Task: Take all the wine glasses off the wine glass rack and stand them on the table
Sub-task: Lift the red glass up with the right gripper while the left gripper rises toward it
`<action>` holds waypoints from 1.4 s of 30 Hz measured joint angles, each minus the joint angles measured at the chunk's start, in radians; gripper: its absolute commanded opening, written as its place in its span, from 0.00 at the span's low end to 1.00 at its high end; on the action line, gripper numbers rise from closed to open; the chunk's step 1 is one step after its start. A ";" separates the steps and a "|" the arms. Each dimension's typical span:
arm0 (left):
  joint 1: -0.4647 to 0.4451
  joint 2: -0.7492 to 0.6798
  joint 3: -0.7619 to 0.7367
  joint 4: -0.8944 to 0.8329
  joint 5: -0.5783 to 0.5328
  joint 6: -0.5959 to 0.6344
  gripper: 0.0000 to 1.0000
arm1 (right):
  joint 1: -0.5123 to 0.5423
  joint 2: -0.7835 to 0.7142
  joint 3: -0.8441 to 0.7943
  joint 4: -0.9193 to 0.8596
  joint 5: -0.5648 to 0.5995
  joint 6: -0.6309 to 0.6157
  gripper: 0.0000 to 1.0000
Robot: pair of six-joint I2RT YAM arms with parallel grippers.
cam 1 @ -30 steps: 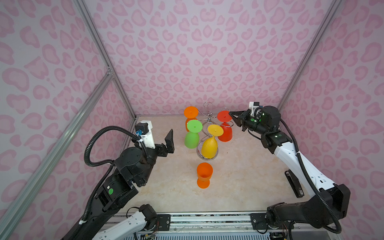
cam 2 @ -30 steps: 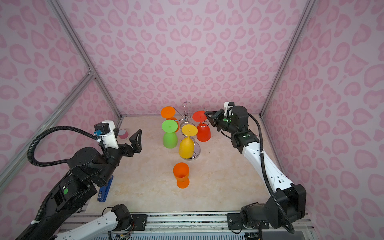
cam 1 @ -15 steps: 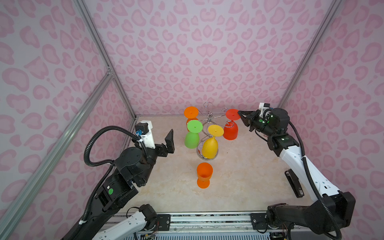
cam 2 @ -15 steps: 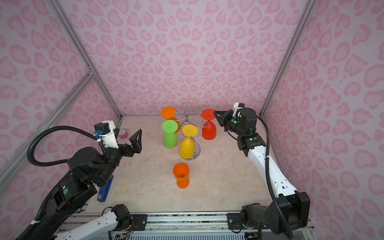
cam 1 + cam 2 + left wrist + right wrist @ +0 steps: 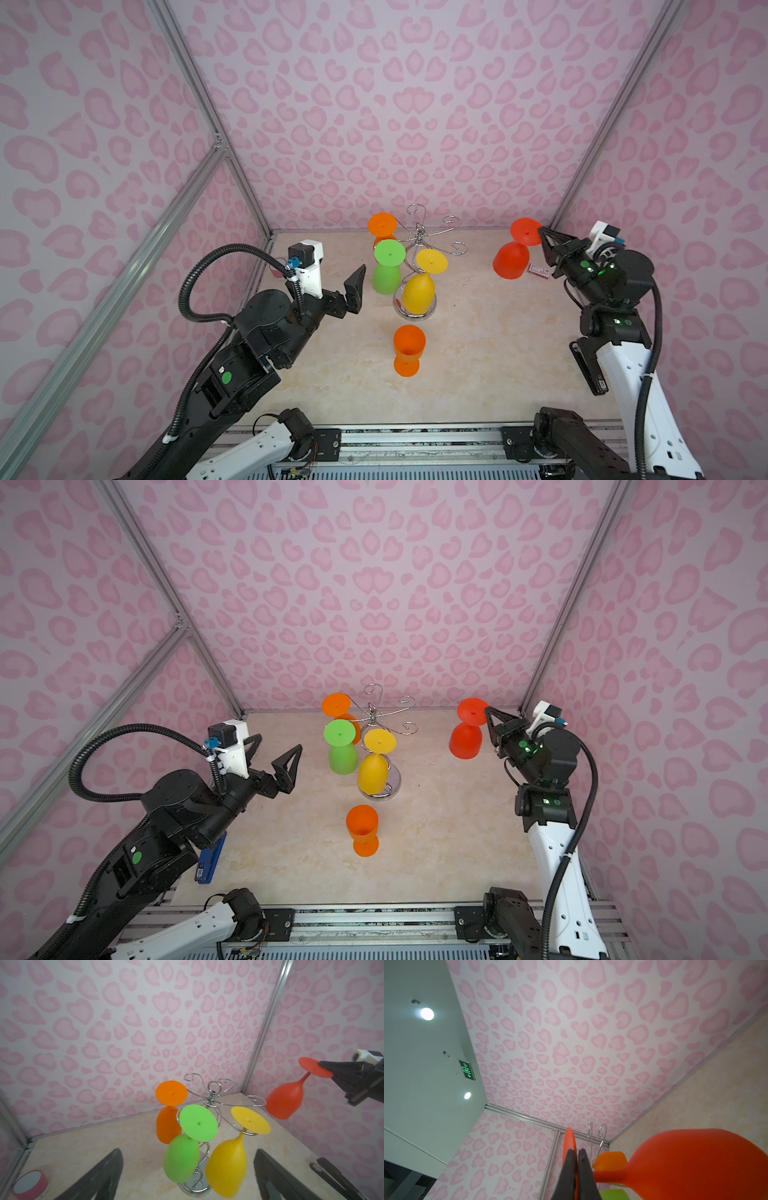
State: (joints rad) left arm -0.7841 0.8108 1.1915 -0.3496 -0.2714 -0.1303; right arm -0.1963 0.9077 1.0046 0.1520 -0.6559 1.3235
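Observation:
The chrome wine glass rack (image 5: 422,239) (image 5: 376,717) (image 5: 212,1097) stands mid-table near the back wall. Hanging upside down from its hooks are an orange (image 5: 382,224), a green (image 5: 388,266) and a yellow glass (image 5: 419,291). Well right of the rack, the red wine glass (image 5: 511,261) (image 5: 466,741) (image 5: 284,1101) (image 5: 695,1163) hangs upside down in the air. My right gripper (image 5: 540,235) (image 5: 487,715) (image 5: 576,1152) is shut on the rim of its foot. My left gripper (image 5: 274,750) (image 5: 188,1152) is open and empty, left of the rack.
A second orange glass (image 5: 409,347) stands upright in front of the rack. A pink tape roll (image 5: 31,1182) lies by the left wall and a blue tool (image 5: 210,860) under my left arm. A black tool (image 5: 590,370) and a small packet (image 5: 539,270) lie at the right.
My right gripper has drawn the red wine glass off its hook and carried it rightwards, away from the rack. The left arm has moved slightly.

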 measured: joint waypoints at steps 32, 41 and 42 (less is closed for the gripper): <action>0.264 0.742 0.227 1.362 1.374 -0.749 0.94 | 0.280 0.151 -0.020 1.260 -0.043 0.485 0.00; 0.275 0.870 0.299 1.510 1.373 -0.898 0.94 | 0.345 0.200 -0.044 1.326 -0.025 0.490 0.00; 0.275 0.879 0.303 1.524 1.371 -0.909 0.94 | 0.352 0.207 -0.045 1.332 -0.024 0.490 0.00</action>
State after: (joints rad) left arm -0.5091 1.6901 1.4944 1.1740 1.0996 -1.0389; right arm 0.1562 1.1145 0.9596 1.4837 -0.6800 1.8137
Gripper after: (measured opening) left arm 0.941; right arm 0.049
